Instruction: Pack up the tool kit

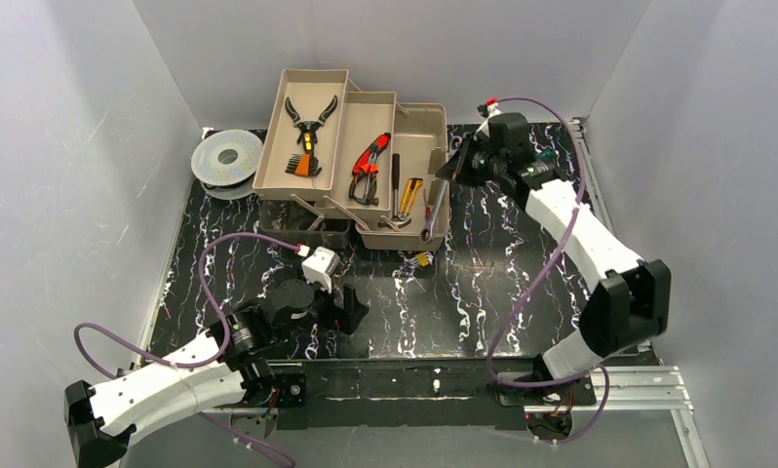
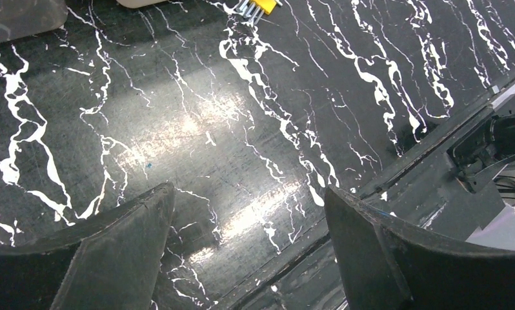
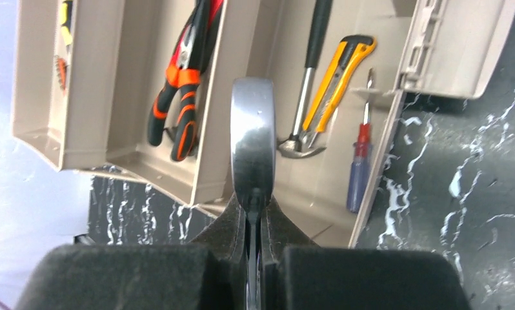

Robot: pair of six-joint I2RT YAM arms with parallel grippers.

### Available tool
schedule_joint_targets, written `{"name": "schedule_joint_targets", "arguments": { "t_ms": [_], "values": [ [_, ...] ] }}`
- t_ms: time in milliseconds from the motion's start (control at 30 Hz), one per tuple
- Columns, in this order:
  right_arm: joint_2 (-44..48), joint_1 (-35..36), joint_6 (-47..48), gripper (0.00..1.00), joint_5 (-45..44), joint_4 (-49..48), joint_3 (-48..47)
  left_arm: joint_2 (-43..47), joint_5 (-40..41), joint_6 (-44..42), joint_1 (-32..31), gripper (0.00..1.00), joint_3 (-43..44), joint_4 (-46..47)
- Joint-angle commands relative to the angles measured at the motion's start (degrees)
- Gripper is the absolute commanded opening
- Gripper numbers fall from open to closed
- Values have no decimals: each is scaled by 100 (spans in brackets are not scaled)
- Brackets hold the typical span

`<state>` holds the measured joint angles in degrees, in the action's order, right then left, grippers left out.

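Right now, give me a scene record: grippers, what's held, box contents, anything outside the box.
left gripper: open, empty, over bare table
right gripper: shut on wrench, above open toolbox
middle tray: orange pliers
bottom compartment: hammer, yellow utility knife, screwdriver
outside box: yellow hex-key set on table in front of it; grey spool to its left

Left white-and-black arm [image 1: 171,385] folded low near its base, left black two-finger gripper [image 2: 248,252] spread wide. Right white-and-black arm [image 1: 580,234] extended forward, right black gripper [image 3: 255,210] clamped on flat silver metal wrench [image 3: 253,129]
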<state>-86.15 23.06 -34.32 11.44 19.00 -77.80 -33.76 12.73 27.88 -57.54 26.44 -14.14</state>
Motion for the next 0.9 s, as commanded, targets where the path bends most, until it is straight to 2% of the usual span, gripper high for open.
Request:
{"name": "schedule_joint_targets", "arguments": {
  "t_ms": [0, 233, 267, 400, 467, 533, 667, 867],
  "values": [
    [-725, -108, 681, 1, 105, 365, -975, 124, 235, -55, 22, 85, 185, -346],
    [-2226, -103, 1275, 2, 219, 1140, -2557, 246, 377, -29, 23, 86, 99, -441],
    [-2381, -88, 1296, 5, 268, 1273, -2719, 239, 400, -38, 20, 86, 100, -448],
    [-2640, 39, 1403, 39, 234, 1614, -3063, 212, 474, -71, 21, 86, 116, -449],
    [-2526, 112, 1441, 53, 110, 1581, -3026, 212, 493, -78, 22, 86, 109, -458],
    [-2330, 131, 1442, 61, 35, 1550, -2953, 234, 540, -81, 17, 86, 95, -487],
    [-1735, 138, 1428, 67, -156, 1523, -2665, 337, 653, -85, 23, 86, 76, -506],
    [-511, 129, 1410, 70, -620, 1164, -1380, 406, 761, -116, 23, 86, 81, -493]
  ]
}}
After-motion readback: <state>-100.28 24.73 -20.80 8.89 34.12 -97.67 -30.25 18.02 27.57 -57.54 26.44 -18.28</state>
